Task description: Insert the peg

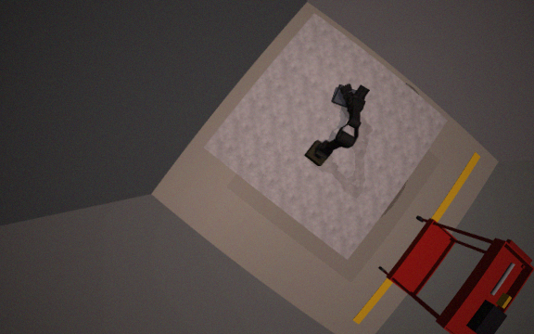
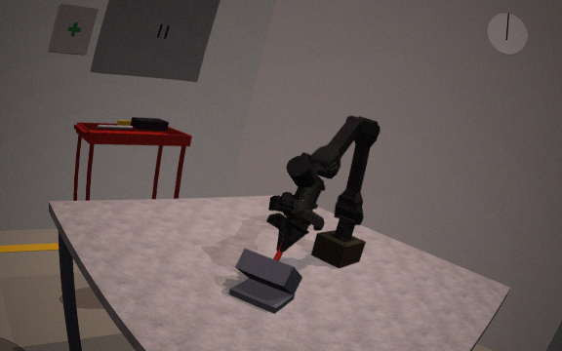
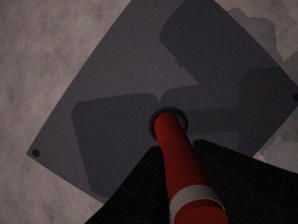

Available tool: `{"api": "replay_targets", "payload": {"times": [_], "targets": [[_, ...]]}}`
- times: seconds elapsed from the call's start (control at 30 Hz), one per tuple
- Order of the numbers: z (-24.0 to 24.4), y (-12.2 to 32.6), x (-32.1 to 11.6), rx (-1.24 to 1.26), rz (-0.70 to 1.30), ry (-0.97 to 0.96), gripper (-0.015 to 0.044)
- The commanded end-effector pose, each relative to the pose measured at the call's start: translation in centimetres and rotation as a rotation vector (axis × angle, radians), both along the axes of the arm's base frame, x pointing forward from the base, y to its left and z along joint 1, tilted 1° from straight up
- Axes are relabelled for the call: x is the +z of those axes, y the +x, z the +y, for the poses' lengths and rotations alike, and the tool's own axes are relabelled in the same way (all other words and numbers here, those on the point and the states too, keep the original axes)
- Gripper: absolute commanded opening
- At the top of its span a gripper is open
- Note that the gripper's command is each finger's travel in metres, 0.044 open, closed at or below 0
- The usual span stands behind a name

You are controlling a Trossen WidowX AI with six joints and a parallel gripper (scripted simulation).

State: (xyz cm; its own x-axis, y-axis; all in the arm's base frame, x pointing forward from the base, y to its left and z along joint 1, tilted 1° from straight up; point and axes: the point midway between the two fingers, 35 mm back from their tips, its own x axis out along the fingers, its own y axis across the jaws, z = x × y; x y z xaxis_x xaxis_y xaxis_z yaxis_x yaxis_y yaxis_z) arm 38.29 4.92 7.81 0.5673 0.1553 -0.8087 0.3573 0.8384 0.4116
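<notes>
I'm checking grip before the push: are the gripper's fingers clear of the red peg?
No, the gripper is closed on the red peg, one dark finger on each side.
</notes>
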Motion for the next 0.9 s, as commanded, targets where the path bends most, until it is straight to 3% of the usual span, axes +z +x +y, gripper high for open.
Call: {"api": "replay_targets", "payload": {"times": [0.0,0.87], "targets": [[0.04,0.22,-0.25,-0.002,0.001,0.001,0.0000],[0.22,1.04,-1.15,-0.002,0.000,0.001,0.0000]]}}
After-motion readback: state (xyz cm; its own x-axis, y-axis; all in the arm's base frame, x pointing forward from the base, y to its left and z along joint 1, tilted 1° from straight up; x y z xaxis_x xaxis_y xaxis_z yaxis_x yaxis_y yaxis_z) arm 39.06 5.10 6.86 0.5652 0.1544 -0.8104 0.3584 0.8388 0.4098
